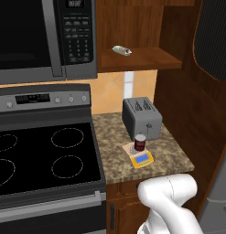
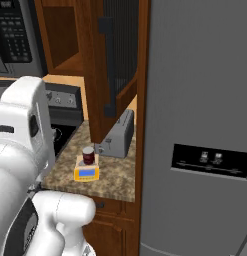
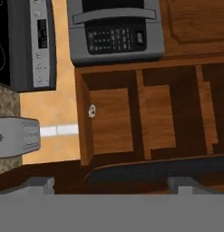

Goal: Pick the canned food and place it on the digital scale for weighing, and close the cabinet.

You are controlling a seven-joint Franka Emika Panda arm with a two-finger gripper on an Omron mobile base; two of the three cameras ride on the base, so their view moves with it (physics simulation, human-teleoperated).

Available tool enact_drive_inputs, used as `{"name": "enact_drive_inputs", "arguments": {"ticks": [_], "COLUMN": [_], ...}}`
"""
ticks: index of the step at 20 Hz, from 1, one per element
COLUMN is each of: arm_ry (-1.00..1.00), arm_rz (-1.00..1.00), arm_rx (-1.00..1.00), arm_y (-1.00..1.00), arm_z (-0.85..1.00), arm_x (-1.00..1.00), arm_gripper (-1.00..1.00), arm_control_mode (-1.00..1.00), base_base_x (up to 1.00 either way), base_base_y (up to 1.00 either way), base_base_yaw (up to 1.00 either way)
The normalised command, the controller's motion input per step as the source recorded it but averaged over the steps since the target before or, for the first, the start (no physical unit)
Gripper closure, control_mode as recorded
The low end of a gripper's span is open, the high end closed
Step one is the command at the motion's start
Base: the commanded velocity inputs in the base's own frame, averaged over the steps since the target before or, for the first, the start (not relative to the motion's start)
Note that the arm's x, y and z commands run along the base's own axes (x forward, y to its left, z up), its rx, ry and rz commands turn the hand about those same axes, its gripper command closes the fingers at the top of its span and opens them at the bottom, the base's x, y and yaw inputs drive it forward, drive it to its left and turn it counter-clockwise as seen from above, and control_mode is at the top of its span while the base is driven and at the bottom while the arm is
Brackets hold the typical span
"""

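The dark red canned food [image 1: 140, 142] [image 2: 88, 155] stands upright on the tan plate of the orange-yellow digital scale [image 1: 142, 158] [image 2: 86, 173], on the granite counter in front of the toaster. The cabinet [image 1: 142, 57] [image 3: 113, 118] above is open, and its door [image 1: 215, 41] [image 2: 120, 50] swings out to the right. In the hand view my gripper [image 3: 111, 186] is open, with nothing between its spread fingertips [image 3: 38, 183]. It faces the cabinet's inside, and the door's dark edge [image 3: 154, 170] lies just beyond the tips.
A grey toaster [image 1: 142, 118] [image 2: 117, 135] stands behind the scale. A pale wrapped item [image 1: 122, 50] [image 3: 91, 110] lies on the cabinet shelf. The microwave [image 1: 41, 36] and black stove [image 1: 41, 155] are to the left, and a grey fridge [image 2: 200, 125] is to the right.
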Motion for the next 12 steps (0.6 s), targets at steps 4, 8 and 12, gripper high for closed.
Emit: {"name": "enact_drive_inputs", "arguments": {"ticks": [4,8,12], "arm_ry": [-0.35,-0.24,-0.28], "arm_rz": [-0.01,-0.01,0.00], "arm_rx": [-0.16,-0.17,-0.08], "arm_y": [-0.35,-0.28,-0.16], "arm_z": [-0.75,-1.00,-0.90], "arm_x": [0.06,0.38,0.49], "arm_gripper": [-1.00,-1.00,-1.00], "arm_control_mode": [-1.00,-1.00,-1.00], "base_base_x": [0.00,0.00,0.00], "base_base_y": [0.00,0.00,0.00], "base_base_yaw": [0.00,0.00,0.00]}}
